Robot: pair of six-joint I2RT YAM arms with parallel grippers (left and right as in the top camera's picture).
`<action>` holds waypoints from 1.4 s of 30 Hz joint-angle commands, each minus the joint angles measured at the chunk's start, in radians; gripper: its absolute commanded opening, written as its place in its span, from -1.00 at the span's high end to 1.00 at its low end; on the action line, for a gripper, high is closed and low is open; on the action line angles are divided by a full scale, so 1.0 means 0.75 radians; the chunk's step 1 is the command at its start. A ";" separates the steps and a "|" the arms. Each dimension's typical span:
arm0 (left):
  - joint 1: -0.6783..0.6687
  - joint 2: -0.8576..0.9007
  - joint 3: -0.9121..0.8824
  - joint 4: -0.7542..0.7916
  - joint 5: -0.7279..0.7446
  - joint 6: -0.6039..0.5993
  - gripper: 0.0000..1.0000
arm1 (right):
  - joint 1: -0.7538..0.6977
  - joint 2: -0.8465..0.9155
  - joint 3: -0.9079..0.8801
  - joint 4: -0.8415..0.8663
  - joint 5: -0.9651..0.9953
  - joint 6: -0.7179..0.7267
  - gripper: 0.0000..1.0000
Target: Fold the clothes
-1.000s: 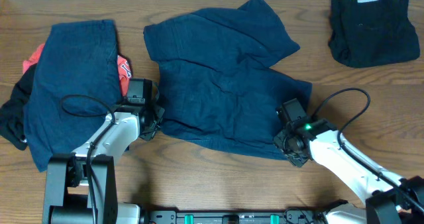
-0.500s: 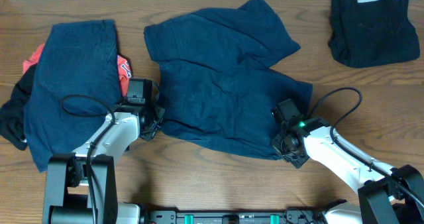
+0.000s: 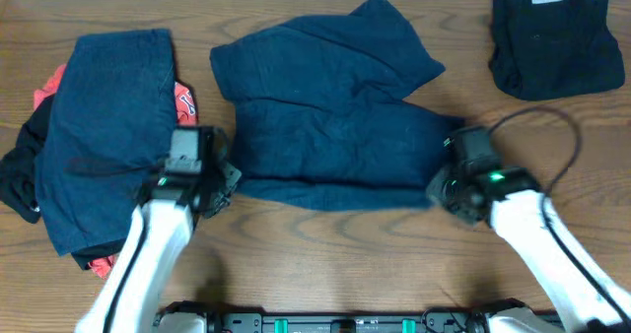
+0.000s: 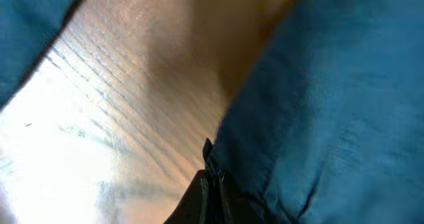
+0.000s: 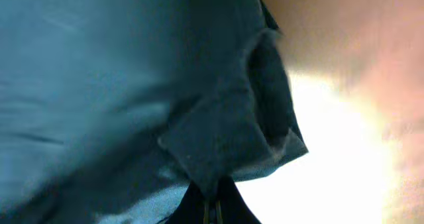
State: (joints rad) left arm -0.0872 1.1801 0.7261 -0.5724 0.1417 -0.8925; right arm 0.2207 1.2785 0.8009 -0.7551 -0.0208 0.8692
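Navy shorts (image 3: 325,116) lay spread across the middle of the tabletop (image 3: 325,264), upper part bunched toward the far edge. Left gripper (image 3: 225,175) was at the shorts' near-left corner, fingers clenched on the fabric edge. The left wrist view showed closed tips biting the hem, with bare wood beside them. Right gripper (image 3: 442,183) was at the near-right corner, also clamped on the shorts. The right wrist view showed a bunched fold caught at its closed tips. The near hem ran fairly straight between the two grippers. Both arms were motion-blurred in the overhead view. By the left edge sat a pile: navy garment (image 3: 108,126) on top, red-orange piece (image 3: 184,101) peeking out beside it, black piece (image 3: 20,170) sticking out underneath. A black garment (image 3: 557,42) lay alone in the far right corner, well apart from the shorts.
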 commanded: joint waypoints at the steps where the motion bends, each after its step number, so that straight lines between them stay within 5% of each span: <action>1: 0.004 -0.208 -0.003 -0.057 -0.015 0.129 0.88 | -0.067 -0.102 0.123 -0.044 0.027 -0.245 0.97; 13: -0.022 -0.710 -0.003 -0.192 0.036 0.189 0.88 | -0.205 -0.257 0.416 -0.323 0.019 -0.415 0.97; 27: -0.185 -0.765 -0.003 -0.269 -0.020 0.196 0.88 | -0.208 -0.388 0.624 -0.541 -0.038 -0.528 0.97; 35: -0.226 -0.727 -0.003 -0.263 -0.527 0.191 0.88 | -0.205 -0.184 0.623 -0.333 -0.066 -0.615 0.97; 42: -0.226 -0.532 -0.003 -0.145 -0.795 0.181 0.88 | -0.202 0.141 0.623 0.085 -0.202 -0.693 0.97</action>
State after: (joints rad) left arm -0.2718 0.7284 0.7258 -0.6872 -0.1993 -0.7624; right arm 0.0887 1.3220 1.2507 -0.7609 -0.2516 0.4023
